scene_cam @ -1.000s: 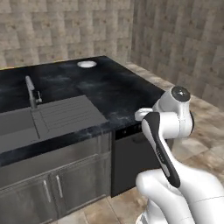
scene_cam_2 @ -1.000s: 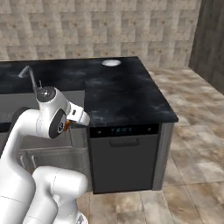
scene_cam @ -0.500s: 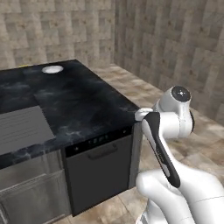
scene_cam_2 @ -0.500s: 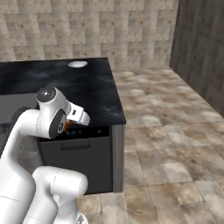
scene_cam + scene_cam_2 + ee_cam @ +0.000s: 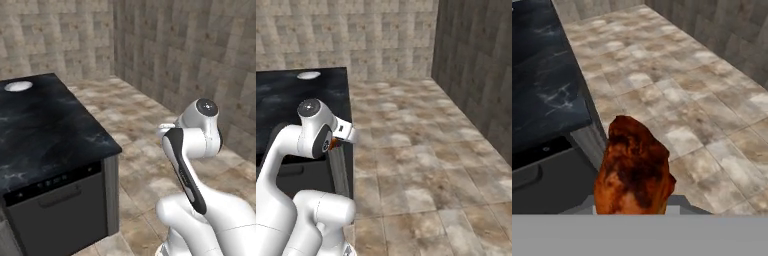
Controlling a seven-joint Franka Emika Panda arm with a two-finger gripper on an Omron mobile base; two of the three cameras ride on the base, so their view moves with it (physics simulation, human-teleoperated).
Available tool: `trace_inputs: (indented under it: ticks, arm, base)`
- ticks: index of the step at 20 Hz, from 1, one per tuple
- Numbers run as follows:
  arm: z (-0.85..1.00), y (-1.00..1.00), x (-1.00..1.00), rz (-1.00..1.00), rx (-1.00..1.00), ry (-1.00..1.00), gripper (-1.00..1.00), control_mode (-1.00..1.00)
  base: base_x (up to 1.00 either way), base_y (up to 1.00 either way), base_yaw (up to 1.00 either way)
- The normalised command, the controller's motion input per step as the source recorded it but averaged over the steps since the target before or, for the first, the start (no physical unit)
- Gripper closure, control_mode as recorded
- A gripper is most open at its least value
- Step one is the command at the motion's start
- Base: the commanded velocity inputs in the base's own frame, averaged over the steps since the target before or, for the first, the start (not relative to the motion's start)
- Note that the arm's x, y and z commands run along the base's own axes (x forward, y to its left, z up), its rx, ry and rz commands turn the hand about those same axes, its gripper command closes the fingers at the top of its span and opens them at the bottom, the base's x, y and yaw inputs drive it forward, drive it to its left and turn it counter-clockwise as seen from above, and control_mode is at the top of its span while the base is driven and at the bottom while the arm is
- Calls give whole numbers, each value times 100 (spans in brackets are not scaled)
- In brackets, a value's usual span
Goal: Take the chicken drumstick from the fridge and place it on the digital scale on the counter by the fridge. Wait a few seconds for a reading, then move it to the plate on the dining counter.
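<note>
The base has swung round since the earlier frames: the dining counter [image 5: 50, 135] has slid to the left and bare floor now lies ahead, so the camera moved, not the things. The gripper [image 5: 634, 207] is closed on the chicken drumstick [image 5: 633, 167], carried tucked close to the arm, its long axis pointing away from the hand. The plate [image 5: 18, 86] sits at the counter's far left, well apart from the jaws, so the carry must go left and forward.

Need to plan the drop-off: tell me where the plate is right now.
The plate sits at the far end of the dining counter, upper left in the left base view; in the right base view it lies at the upper left, beyond the arm.
</note>
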Motion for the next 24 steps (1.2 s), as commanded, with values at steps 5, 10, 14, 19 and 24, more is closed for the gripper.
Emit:
trace_inputs:
  ticks: [5,10,14,19,24]
  arm:
    - [0,0,0,0,0,0,100,100]
    - [0,0,0,0,0,0,100,100]
    - [0,0,0,0,0,0,100,100]
    - [0,0,0,0,0,0,100,100]
    - [0,0,0,0,0,0,100,100]
  base:
    - [77,-100,0]
    - [100,-100,3]
    - [100,-100,13]
    - [100,-83,28]
    - [100,-59,42]
